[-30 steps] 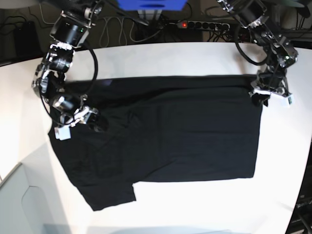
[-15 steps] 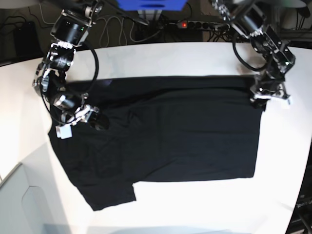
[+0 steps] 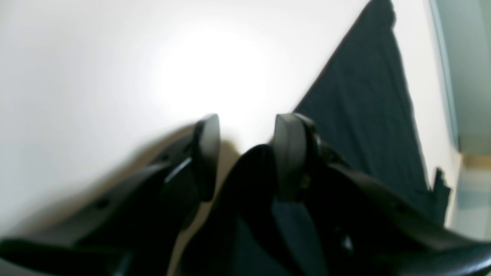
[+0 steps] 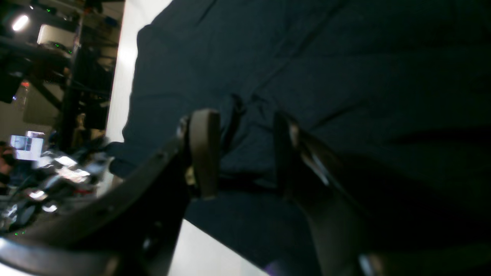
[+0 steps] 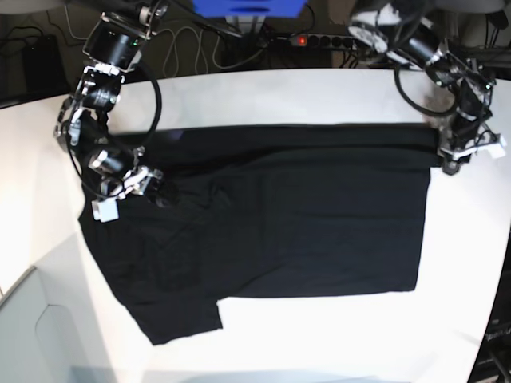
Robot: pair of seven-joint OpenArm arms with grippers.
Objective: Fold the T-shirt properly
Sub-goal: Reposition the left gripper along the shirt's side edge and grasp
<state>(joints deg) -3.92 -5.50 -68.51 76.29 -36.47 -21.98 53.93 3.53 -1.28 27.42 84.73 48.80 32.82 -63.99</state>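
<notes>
The black T-shirt (image 5: 295,215) lies spread on the white table (image 5: 255,96), with a sleeve at the lower left. My left gripper (image 5: 453,162) is above the shirt's far right corner. In the left wrist view its fingertips (image 3: 245,153) stand slightly apart, with dark cloth seen below between them and the T-shirt (image 3: 364,96) running off to the right. My right gripper (image 5: 160,194) hovers above the shirt's left part. Its jaws (image 4: 243,153) hang clear of the T-shirt (image 4: 307,57).
A power strip (image 5: 335,40), cables and a blue box (image 5: 247,8) sit behind the table's back edge. A grey panel (image 5: 40,335) lies at the lower left. Bare table shows to the right of the shirt and along the front.
My left gripper has moved right. My right gripper has barely moved.
</notes>
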